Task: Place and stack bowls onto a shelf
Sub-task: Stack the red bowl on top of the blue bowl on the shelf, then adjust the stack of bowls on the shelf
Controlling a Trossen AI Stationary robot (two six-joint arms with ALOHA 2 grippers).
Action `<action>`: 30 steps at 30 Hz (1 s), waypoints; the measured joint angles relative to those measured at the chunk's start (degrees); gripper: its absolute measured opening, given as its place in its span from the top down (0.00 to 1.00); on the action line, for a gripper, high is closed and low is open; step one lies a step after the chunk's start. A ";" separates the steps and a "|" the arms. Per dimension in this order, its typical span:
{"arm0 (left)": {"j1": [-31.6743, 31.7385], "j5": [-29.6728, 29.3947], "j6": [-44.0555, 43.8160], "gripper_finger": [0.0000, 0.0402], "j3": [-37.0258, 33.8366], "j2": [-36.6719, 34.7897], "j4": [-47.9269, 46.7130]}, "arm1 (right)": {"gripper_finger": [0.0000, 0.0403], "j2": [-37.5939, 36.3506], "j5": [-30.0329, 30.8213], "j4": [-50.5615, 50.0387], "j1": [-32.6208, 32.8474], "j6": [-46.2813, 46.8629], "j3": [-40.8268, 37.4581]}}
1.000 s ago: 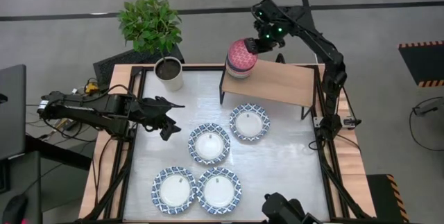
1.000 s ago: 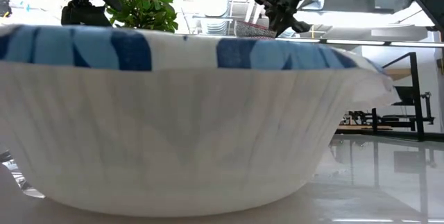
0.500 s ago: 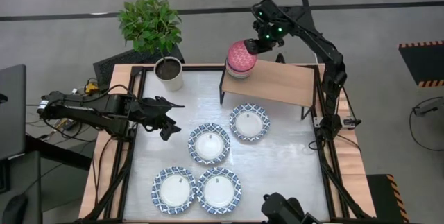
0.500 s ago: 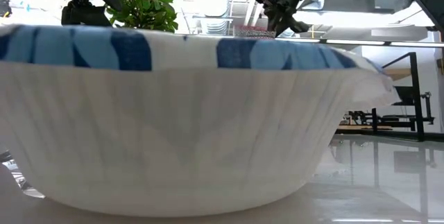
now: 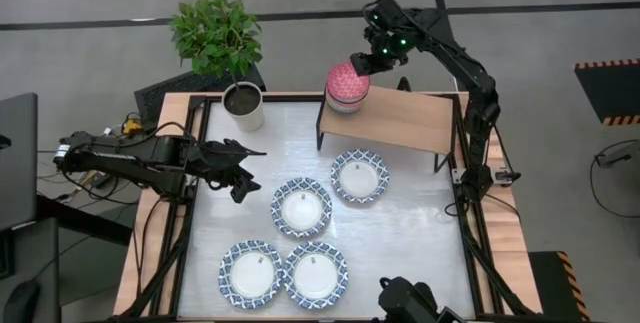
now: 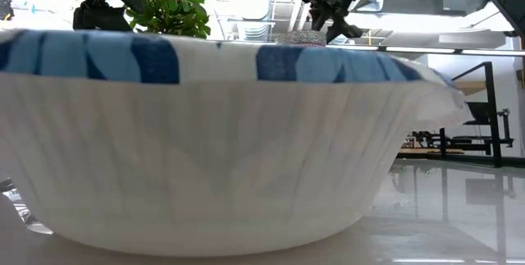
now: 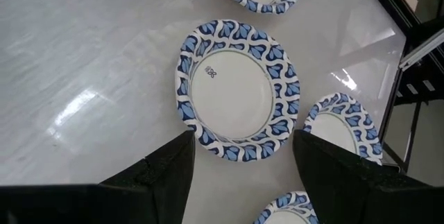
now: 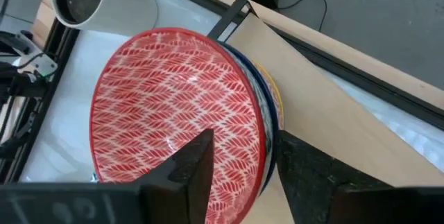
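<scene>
A stack of small bowls topped by a red patterned bowl [image 5: 347, 83] [image 8: 173, 113] stands on the left end of the wooden shelf [image 5: 410, 118] [image 8: 333, 134]. My right gripper [image 5: 366, 63] [image 8: 243, 175] hangs just over the stack's far-right side. It is open, with one finger inside the red bowl's rim and one outside, and I see no touch. Several blue-and-white bowls [image 5: 302, 208] [image 7: 239, 92] lie flat on the table. My left gripper [image 5: 245, 168] [image 7: 239, 175] hovers open at the table's left, above them.
A white plant pot [image 5: 244, 105] with a green plant stands at the table's far left, next to the shelf's left leg. In the low view one blue-and-white bowl [image 6: 221, 134] fills the foreground. The shelf's middle and right end are bare wood.
My right gripper has opened and let go of the red bowl. The bowl, tipped before, has settled level on top of the stack. The gripper has stayed above the stack's rim.
</scene>
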 joint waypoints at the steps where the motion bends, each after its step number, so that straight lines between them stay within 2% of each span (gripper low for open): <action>1: -0.01 0.02 0.00 0.43 0.01 0.02 0.00 | 0.55 0.00 0.02 0.14 0.00 0.01 0.01; 10: 0.01 0.00 -0.11 0.43 0.02 0.02 0.00 | 0.56 -2.12 0.14 0.20 -1.78 -0.34 2.16; 14: 0.00 -0.04 0.09 0.43 0.01 0.02 0.02 | 0.56 -5.15 0.91 -5.32 -1.36 0.42 2.32; 17: -0.01 -0.32 0.13 0.43 0.01 0.02 0.01 | 0.57 -7.15 6.39 -9.68 1.54 -0.44 2.23; 21: -0.01 -1.14 0.75 0.43 0.02 0.02 0.12 | 0.57 -9.58 10.08 -8.56 6.36 -0.65 1.05; 25: 0.03 -1.90 0.78 0.43 0.02 0.02 1.53 | 0.57 -9.73 17.14 -9.46 10.31 -1.02 1.08; 30: 1.64 -4.29 3.28 0.43 0.00 0.02 6.68 | 0.57 -9.77 18.60 -9.45 16.07 0.22 1.05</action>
